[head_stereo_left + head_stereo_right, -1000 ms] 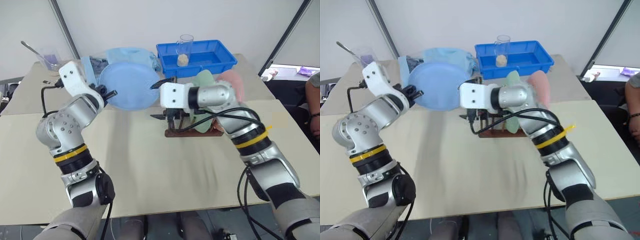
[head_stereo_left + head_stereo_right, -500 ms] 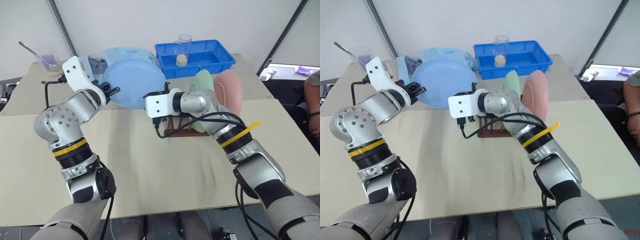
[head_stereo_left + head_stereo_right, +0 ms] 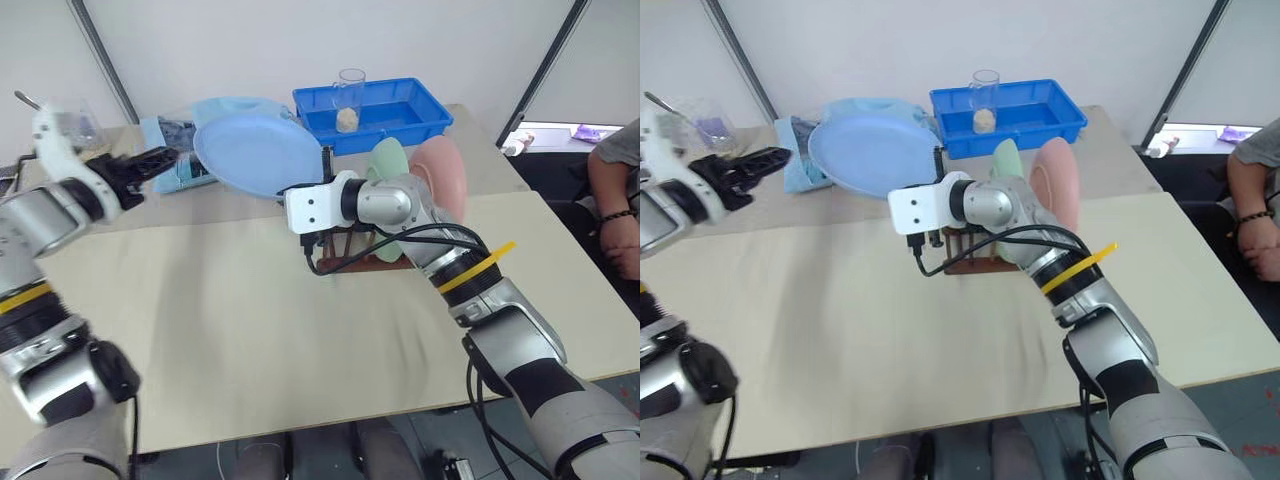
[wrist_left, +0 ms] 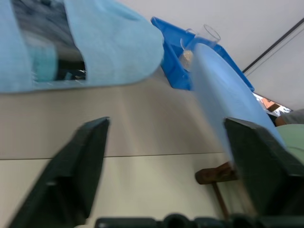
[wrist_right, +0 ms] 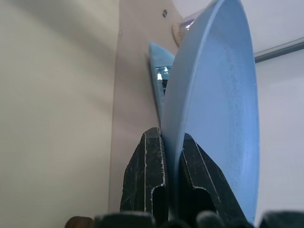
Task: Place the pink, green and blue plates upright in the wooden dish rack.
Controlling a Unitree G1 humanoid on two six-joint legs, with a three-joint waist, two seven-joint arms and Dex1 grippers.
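The blue plate (image 3: 255, 155) hangs tilted above the table, left of the wooden dish rack (image 3: 345, 262). My right gripper (image 5: 171, 147) is shut on its rim, one black finger on each face of the plate (image 5: 213, 104). The green plate (image 3: 385, 165) and the pink plate (image 3: 445, 180) stand upright in the rack, behind my right forearm. My left gripper (image 3: 150, 160) is open with nothing between its fingers, off to the left and apart from the blue plate. In the left wrist view the blue plate (image 4: 228, 95) shows edge-on beyond the right-hand finger (image 4: 259, 161).
A blue bin (image 3: 410, 110) holding a glass (image 3: 350, 95) stands at the back. A light blue cloth (image 3: 190, 150) lies behind the plate. A glass with a spoon (image 3: 70, 120) is at the far left. A person's arm (image 3: 615, 200) shows at the right edge.
My left gripper has opened, let go of the blue plate and swung away to the left. My right gripper has shut on the plate's rim and now carries it alone.
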